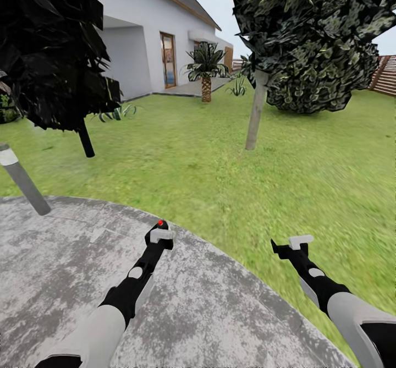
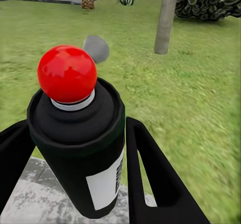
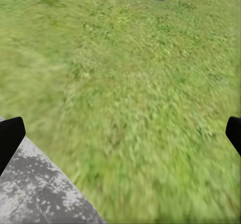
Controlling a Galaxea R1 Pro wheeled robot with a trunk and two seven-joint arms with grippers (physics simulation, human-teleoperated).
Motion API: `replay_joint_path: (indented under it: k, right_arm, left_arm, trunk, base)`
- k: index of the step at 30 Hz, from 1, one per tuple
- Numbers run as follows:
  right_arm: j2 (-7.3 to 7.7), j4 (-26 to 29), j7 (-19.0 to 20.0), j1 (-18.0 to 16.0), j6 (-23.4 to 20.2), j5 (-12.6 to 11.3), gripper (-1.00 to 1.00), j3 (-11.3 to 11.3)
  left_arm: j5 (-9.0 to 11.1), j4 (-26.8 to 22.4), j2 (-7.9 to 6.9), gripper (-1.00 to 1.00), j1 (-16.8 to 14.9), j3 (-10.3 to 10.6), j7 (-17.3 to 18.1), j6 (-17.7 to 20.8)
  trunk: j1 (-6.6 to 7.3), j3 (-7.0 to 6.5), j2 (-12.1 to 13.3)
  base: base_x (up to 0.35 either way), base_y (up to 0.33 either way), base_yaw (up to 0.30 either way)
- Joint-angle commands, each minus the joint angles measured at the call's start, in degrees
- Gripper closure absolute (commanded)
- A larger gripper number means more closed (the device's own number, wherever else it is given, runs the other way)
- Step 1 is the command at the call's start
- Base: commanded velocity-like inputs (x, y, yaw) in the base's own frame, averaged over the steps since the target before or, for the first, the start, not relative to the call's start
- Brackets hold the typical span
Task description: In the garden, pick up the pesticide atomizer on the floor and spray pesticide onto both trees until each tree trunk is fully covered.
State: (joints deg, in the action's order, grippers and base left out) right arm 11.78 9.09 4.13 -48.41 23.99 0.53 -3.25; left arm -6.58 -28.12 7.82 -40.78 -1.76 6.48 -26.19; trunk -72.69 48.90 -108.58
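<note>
Holding the pesticide atomizer [image 2: 80, 133] clamped in my left pincer [image 1: 159, 235]; right pincer [image 3: 120, 133] gapes empty; next, approach the tree trunk [image 1: 256, 112] beyond the atomizer.

A round grey stone patio [image 1: 66, 280] meets the lawn along a curved edge. A grey bollard lamp post [image 1: 22, 178] leans at the patio's far left rim. Beyond the grass stands a white house [image 1: 148, 32] with a wood-framed glass door [image 1: 168, 60]. A short palm [image 1: 206, 71] rises by its paved terrace, and a brown slatted fence [image 1: 385, 73] closes the far right
</note>
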Motion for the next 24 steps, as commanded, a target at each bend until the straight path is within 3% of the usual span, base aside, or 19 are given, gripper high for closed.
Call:
replay_joint_path:
  k: [1,11,24]
  right_arm:
    - [0.0,-0.02,0.0,-0.01,0.0,0.0,-1.0,0.0]
    - [0.0,0.01,0.0,-0.02,0.0,0.0,-1.0,0.0]
    - [0.0,0.03,0.0,0.0,0.0,0.0,-1.0,0.0]
  left_arm:
    - [-0.02,0.0,0.0,1.0,0.0,0.02,-0.06,0.0]
    - [-0.1,0.0,0.0,1.0,0.0,0.07,-0.06,0.0]
    - [-0.1,0.66,0.0,1.0,0.0,0.09,-0.06,0.0]
  trunk:
    - [0.0,-0.09,0.0]
    - [0.0,-0.93,0.0]
    - [0.0,-1.04,0.0]
  base:
    - [-0.191,0.0,0.0]
    - [-0.304,0.0,0.0]
    - [-0.345,0.0,0.0]
